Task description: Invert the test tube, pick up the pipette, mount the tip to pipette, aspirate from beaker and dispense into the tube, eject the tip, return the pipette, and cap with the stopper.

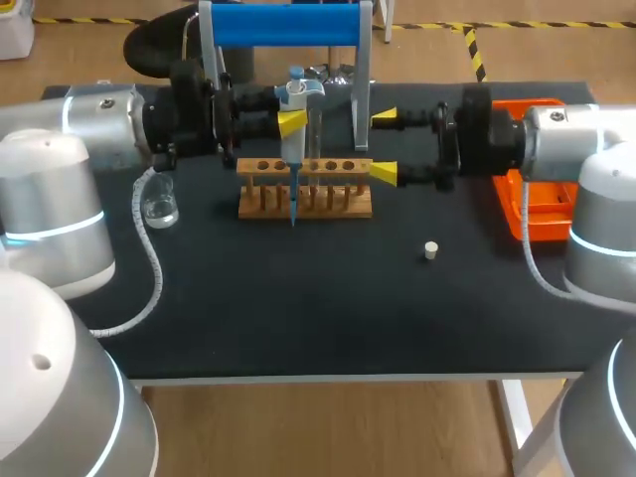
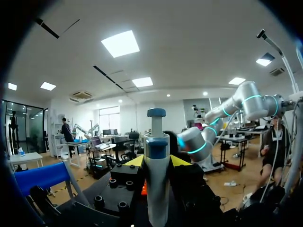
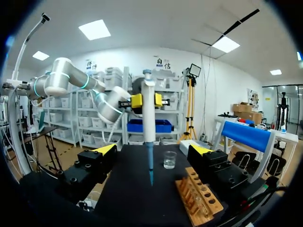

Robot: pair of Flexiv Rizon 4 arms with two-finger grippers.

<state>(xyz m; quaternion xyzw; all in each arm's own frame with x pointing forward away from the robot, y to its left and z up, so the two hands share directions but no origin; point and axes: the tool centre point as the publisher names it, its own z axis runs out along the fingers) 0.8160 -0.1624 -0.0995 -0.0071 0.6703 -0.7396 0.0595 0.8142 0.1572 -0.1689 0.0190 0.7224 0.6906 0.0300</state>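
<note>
My left gripper (image 1: 291, 121) is shut on the white and blue pipette (image 1: 298, 97), which it holds upright above the wooden rack (image 1: 305, 189). A blue tip (image 1: 293, 204) is on the pipette's lower end and hangs by the rack's front. In the left wrist view the pipette (image 2: 156, 175) stands between the yellow fingertips (image 2: 135, 161). A clear test tube (image 1: 315, 139) stands in the rack. My right gripper (image 1: 384, 145) is open just right of the rack and holds nothing. In the right wrist view the pipette (image 3: 148, 113) hangs ahead of the right gripper (image 3: 153, 150).
A glass beaker (image 1: 159, 209) stands at the table's left and shows as the beaker (image 3: 169, 160) past the rack (image 3: 199, 198). A small white stopper (image 1: 430, 250) lies right of centre. An orange tray (image 1: 537, 204) sits at the right edge, a blue-topped stand (image 1: 288, 25) at the back.
</note>
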